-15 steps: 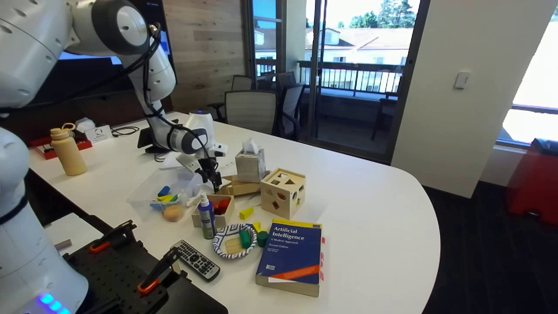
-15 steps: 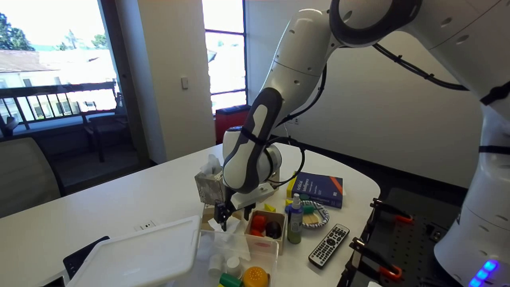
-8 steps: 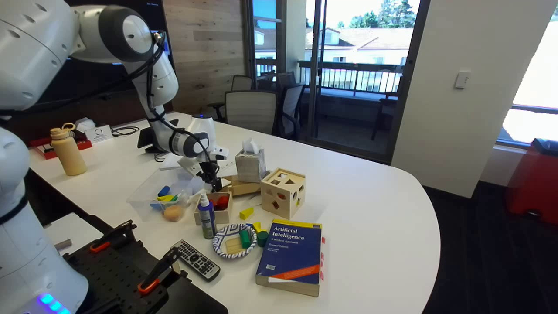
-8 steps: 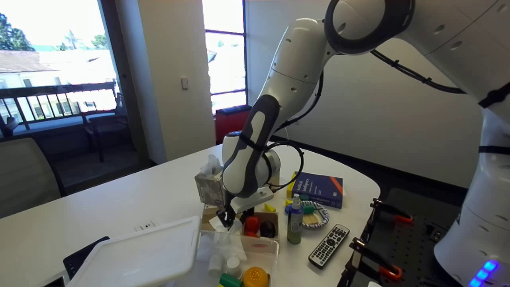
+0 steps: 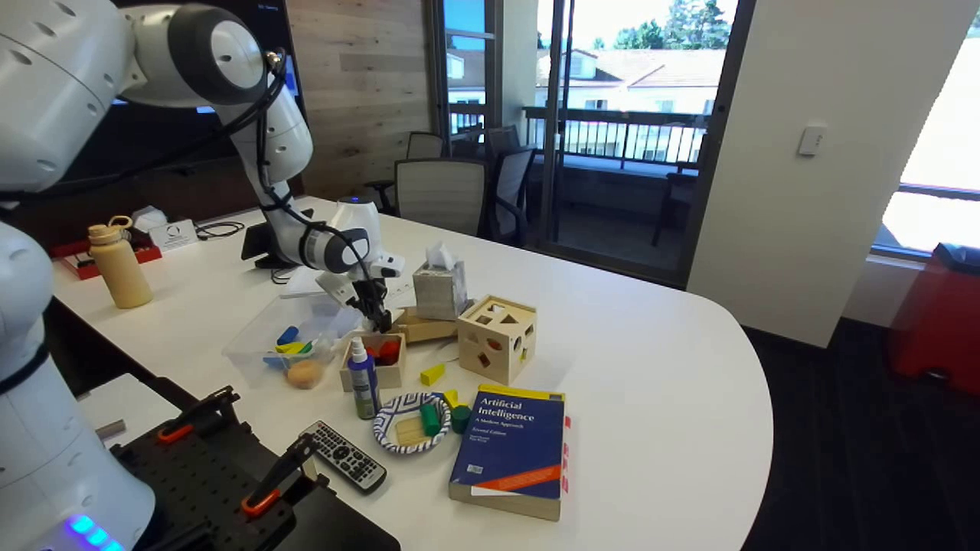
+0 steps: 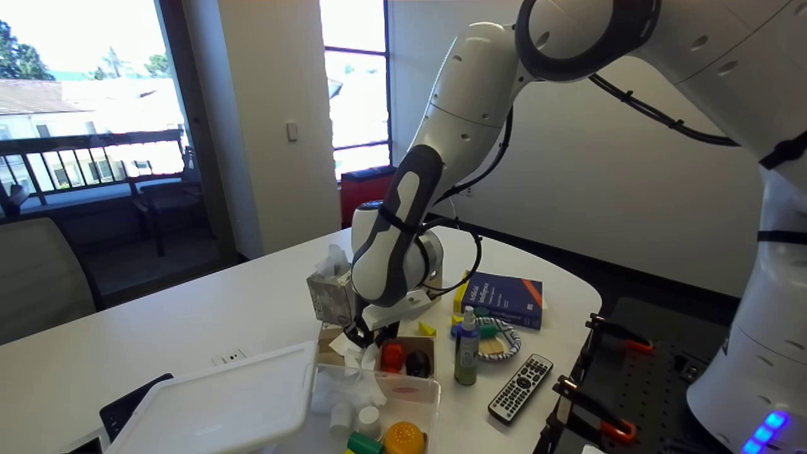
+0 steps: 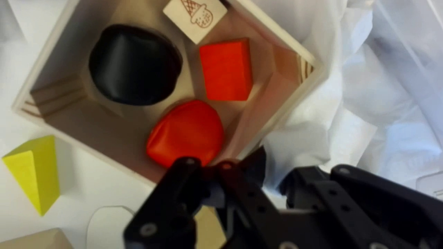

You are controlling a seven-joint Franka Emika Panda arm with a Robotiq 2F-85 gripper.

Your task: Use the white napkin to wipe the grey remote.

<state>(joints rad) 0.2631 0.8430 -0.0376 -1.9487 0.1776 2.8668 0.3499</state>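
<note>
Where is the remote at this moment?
In an exterior view, the remote lies on the table, low, right of centre, between the spray bottle and a clamp.

In an exterior view the white table (image 5: 651,367) is spreading wide, its rounded end curving right! Near side, the blue book (image 5: 507,448) is lying flat, the patterned plate (image 5: 384,431) is sitting to its left, a green cylinder (image 5: 461,418) nestling between, and further left the grey remote (image 5: 346,457) is lying buttons-up. Beyond them the spray bottle (image 5: 364,385) is standing upright by the open wooden box (image 5: 391,376). A yellow block (image 5: 432,374) and the wooden cube (image 5: 501,330) are resting to the right, a tan bottle (image 5: 122,272) standing far left.
</note>
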